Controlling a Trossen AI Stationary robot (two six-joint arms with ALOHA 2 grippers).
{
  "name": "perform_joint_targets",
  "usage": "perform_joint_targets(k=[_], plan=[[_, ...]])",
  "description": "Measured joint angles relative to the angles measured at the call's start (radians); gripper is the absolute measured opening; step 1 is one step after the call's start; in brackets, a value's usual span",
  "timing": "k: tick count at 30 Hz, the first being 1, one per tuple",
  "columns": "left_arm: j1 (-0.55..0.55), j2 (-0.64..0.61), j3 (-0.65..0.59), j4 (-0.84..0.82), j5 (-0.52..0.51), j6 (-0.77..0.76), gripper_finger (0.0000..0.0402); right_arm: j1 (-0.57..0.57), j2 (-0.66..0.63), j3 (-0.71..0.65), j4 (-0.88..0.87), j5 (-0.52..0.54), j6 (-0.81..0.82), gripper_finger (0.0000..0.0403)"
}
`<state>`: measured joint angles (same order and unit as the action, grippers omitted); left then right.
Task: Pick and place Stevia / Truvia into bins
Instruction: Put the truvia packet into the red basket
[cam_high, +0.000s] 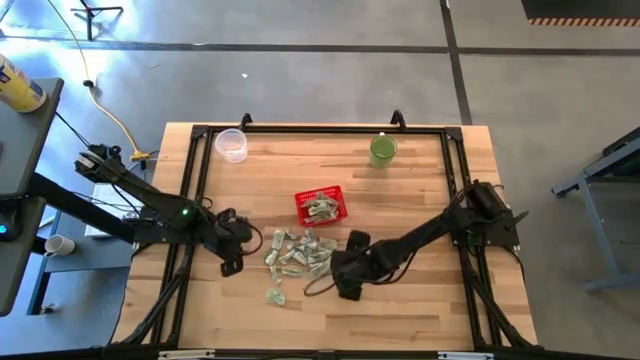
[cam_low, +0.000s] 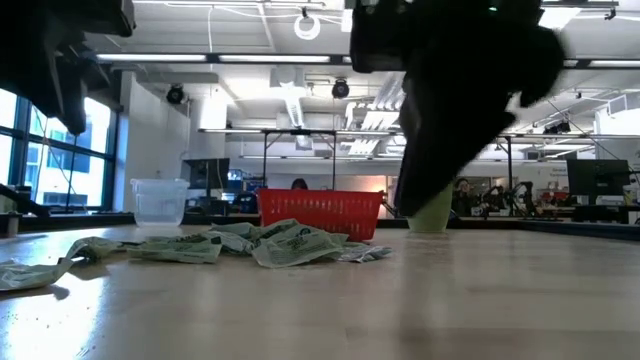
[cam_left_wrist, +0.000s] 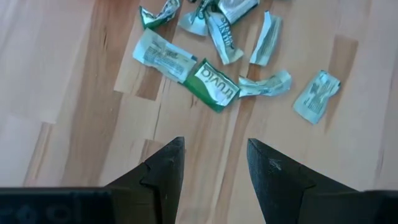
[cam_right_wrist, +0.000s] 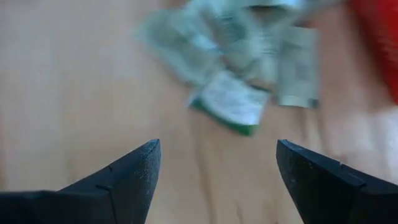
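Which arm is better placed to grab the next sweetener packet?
Either, narrowly the right: its gripper is open beside the packets and nearer the red basket. The left gripper is open too.

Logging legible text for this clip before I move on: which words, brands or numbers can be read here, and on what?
"truvia": on the green-and-white sachet lying nearest ahead of the open left pincer, in the left wrist view.
Fine print on the pale sachet beside it: too small to read.
Sachets ahead of the open right pincer, such as the nearest one: blurred, unreadable.
Sachets inside the red basket: too small to read.
Clear cup and green cup: no readable text.
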<state>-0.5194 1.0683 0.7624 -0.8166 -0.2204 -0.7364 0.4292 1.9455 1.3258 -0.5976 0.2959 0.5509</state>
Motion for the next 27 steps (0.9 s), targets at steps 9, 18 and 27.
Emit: perform_joint_targets(k=[9, 18, 27], plan=[[0.002, 0.000, 0.000, 0.005, -0.029, -0.007, 0.0209, -0.084, 0.007, 0.000, 0.048, -0.192, -0.364, 0.0309], [0.002, 0.000, 0.000, 0.034, -0.115, -0.121, 0.0209, -0.210, 0.019, 0.001, 0.074, -0.358, -0.620, 0.0309], [0.002, 0.001, 0.000, 0.035, -0.116, -0.224, 0.0209, -0.206, 0.085, 0.001, 0.104, -0.433, -0.681, 0.0309]])
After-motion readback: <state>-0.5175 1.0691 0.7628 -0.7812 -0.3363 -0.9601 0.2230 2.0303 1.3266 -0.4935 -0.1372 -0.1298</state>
